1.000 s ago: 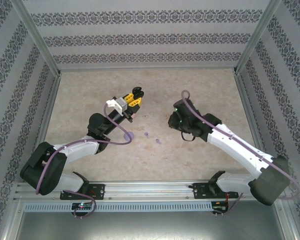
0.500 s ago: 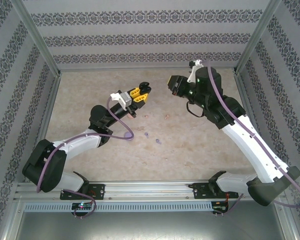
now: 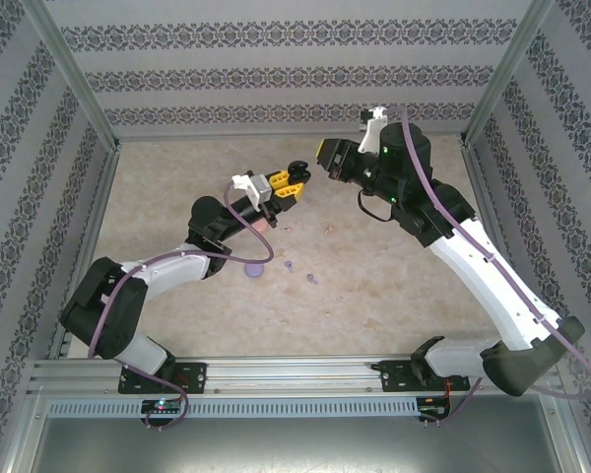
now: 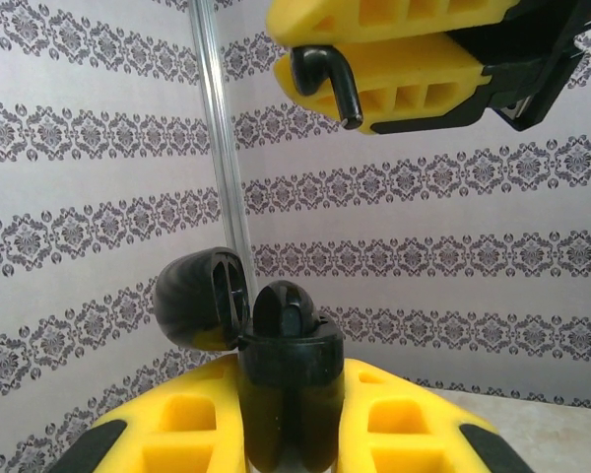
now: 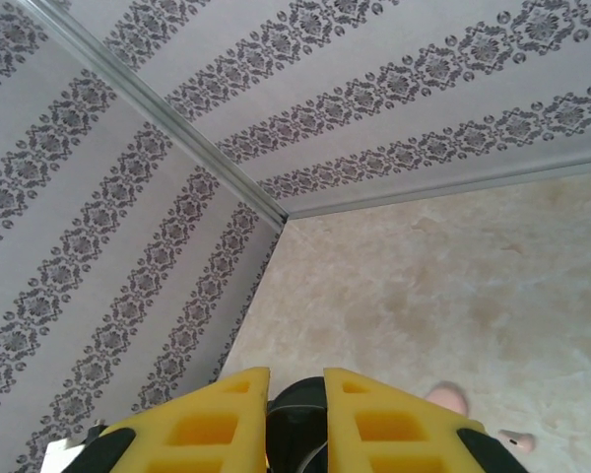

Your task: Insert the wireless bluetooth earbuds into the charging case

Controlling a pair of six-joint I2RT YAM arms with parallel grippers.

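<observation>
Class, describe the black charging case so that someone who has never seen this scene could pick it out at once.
Find the left arm raised over the marbled table; its left gripper clamps the black charging case between yellow fingers. It is rounded, lid flipped open, held in the air facing the black earbud in the right gripper, unlike the purple case lying on the table.

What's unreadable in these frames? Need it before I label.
Left wrist: the inside of the black case, hidden by its own rim, so free sockets cannot be told.
Right wrist: the black earbud, mostly cut off by the bottom edge and flanked by the yellow fingers.
Top external: the purple earbuds, too small to tell which way they lie.
Right wrist: a pink blob, blurred; case or earbud unclear.
</observation>
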